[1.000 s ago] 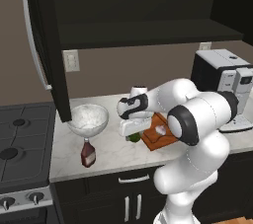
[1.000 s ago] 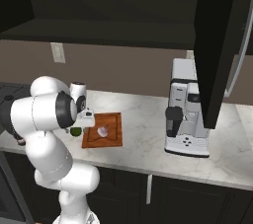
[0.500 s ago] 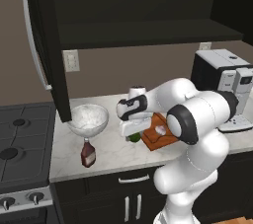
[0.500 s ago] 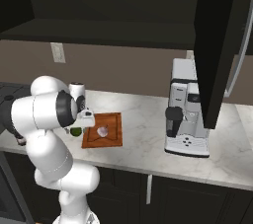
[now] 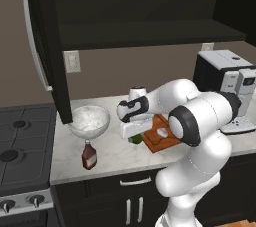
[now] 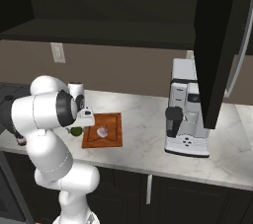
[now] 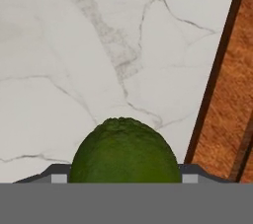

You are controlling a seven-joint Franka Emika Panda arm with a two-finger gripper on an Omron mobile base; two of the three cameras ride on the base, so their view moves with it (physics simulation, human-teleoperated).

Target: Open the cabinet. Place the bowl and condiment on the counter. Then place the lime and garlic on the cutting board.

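Observation:
The green lime [image 7: 123, 151] lies on the marble counter [image 7: 74, 45], just left of the reddish cutting board [image 7: 237, 94]. My gripper [image 7: 123, 178] reaches down over it with one fingertip close at each side; whether they press on it is hidden. From the left base view, the gripper [image 5: 134, 132] stands over the lime [image 5: 135, 139] at the board's [image 5: 154, 144] left edge. The garlic [image 5: 163, 132] rests on the board. The white bowl [image 5: 89, 120] and the condiment bottle [image 5: 89, 156] stand on the counter to the left. The cabinet door [image 5: 47, 46] hangs open.
A coffee machine [image 6: 188, 114] stands on the counter right of the board [image 6: 111, 119], under the other open cabinet door [image 6: 217, 45]. The black gas stove [image 5: 20, 146] borders the counter on the left. The garlic [image 6: 102, 131] and lime [image 6: 76, 130] lie close together.
The arm's wrist has shifted slightly left in the left base view, and the things on the counter stay where they were. No other clear difference shows in the base views.

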